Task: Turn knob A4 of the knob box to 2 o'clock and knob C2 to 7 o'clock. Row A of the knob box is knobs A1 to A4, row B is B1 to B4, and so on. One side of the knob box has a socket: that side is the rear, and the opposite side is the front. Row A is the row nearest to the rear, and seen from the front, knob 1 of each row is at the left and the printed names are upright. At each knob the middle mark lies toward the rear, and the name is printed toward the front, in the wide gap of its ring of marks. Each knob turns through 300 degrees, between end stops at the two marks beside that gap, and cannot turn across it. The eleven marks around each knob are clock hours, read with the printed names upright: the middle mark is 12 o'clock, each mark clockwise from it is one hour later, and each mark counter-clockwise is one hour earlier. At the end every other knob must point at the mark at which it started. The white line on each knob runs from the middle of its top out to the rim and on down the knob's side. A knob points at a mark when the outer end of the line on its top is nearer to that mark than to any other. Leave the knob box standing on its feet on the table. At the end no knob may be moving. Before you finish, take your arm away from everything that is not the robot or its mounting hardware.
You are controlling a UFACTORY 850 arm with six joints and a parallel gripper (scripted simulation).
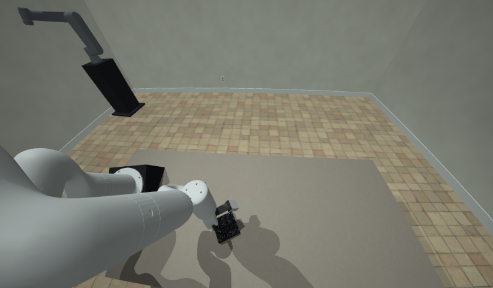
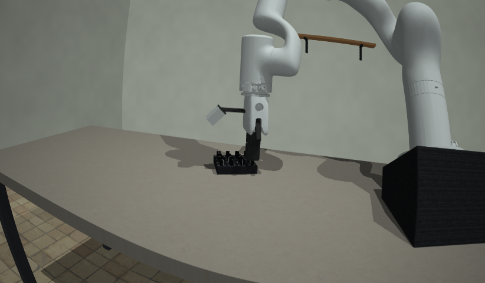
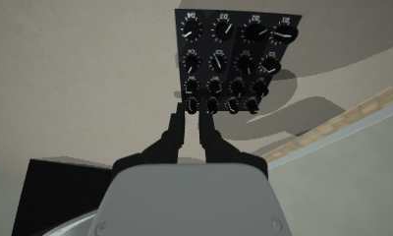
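The UFACTORY 850 arm [image 1: 99,221] [image 2: 425,73] has smooth, glossy white, rounded tubular links with thin seam rings; its xArm Gripper [image 1: 215,225] [image 2: 252,160] [image 3: 192,111] pairs a pale housing with black fingers.

- The black fingers stood around or just above knob A4 [image 3: 192,105].
- Knob A3 [image 3: 211,105] crowded them on one side.
- Rows B to D blocked low passage frontward.
- Above the knobs, the air was open.

Grey-green mottled walls [image 1: 263,46] [image 2: 203,80]; outlet [image 1: 222,78] at upper centre of top view; tan tile floor [image 1: 256,121] [image 2: 45,224]; wooden rail [image 2: 336,39] on dark brackets, upper right of exterior view.
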